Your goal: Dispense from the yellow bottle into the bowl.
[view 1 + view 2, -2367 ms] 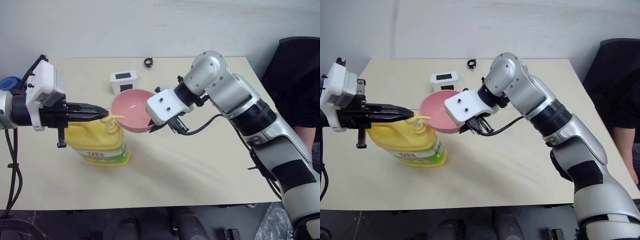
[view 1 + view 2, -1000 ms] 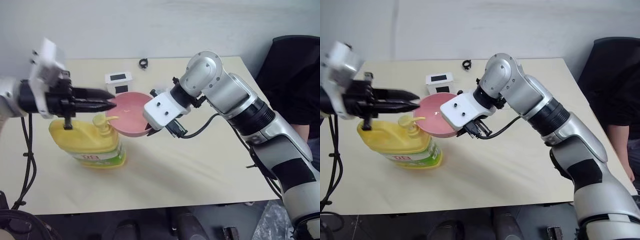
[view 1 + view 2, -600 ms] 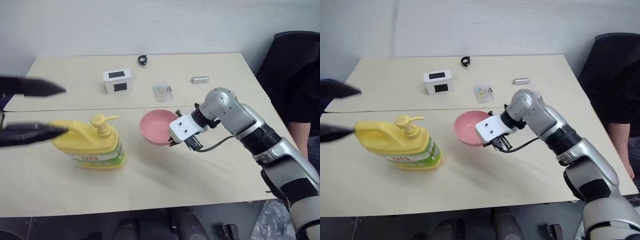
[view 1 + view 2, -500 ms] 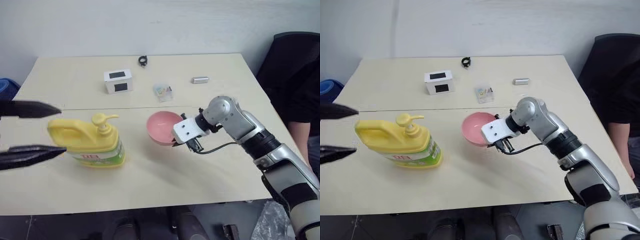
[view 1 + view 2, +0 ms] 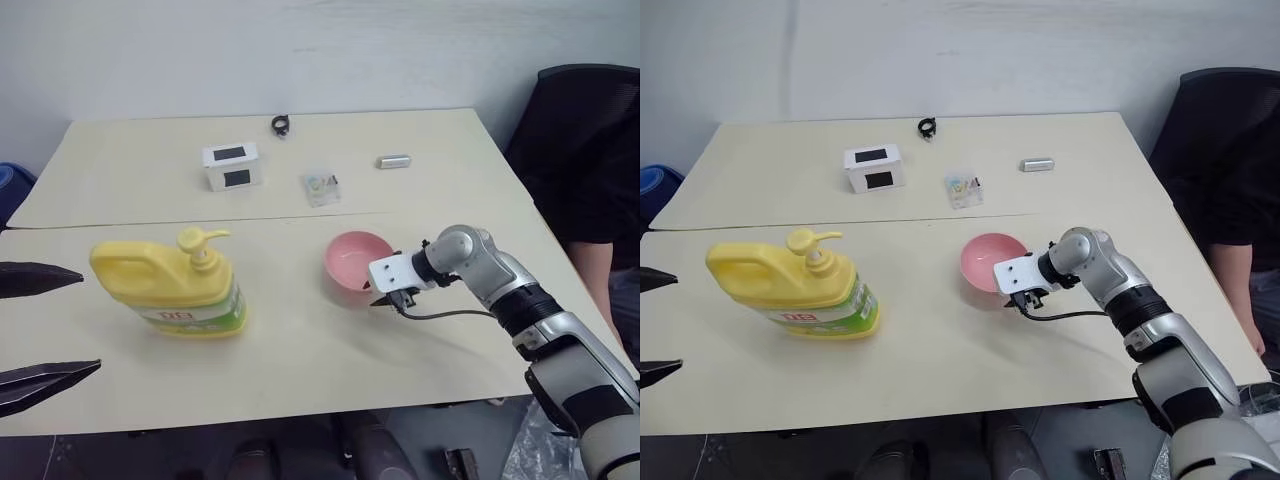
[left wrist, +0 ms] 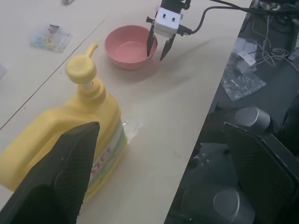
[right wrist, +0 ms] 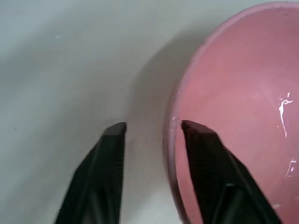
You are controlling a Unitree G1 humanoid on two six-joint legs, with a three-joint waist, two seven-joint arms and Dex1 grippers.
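Note:
The yellow bottle (image 5: 170,292) stands on the table's left half, its pump spout (image 6: 80,69) up. My left gripper (image 5: 90,321) hangs open just left of the bottle, clear of it, its black fingers (image 6: 65,172) spread wide. Right of the bottle, the pink bowl (image 5: 357,260) rests on the table with thin white streaks inside (image 7: 283,105). My right gripper (image 7: 152,126) is open at the bowl's right rim, one finger over the inside and one outside. The left wrist view shows that right gripper (image 6: 158,48) astride the rim.
At the back of the table are a white box with a dark screen (image 5: 230,165), a small clear packet (image 5: 320,187), a silver piece (image 5: 394,161) and a black ring (image 5: 280,125). A person in dark clothes (image 5: 590,160) sits at the right. The table's front edge is near.
The bowl came down from under the pump spout onto the table, further right, and my right gripper opened around its rim. My left gripper drew back off the pump and opened wide.

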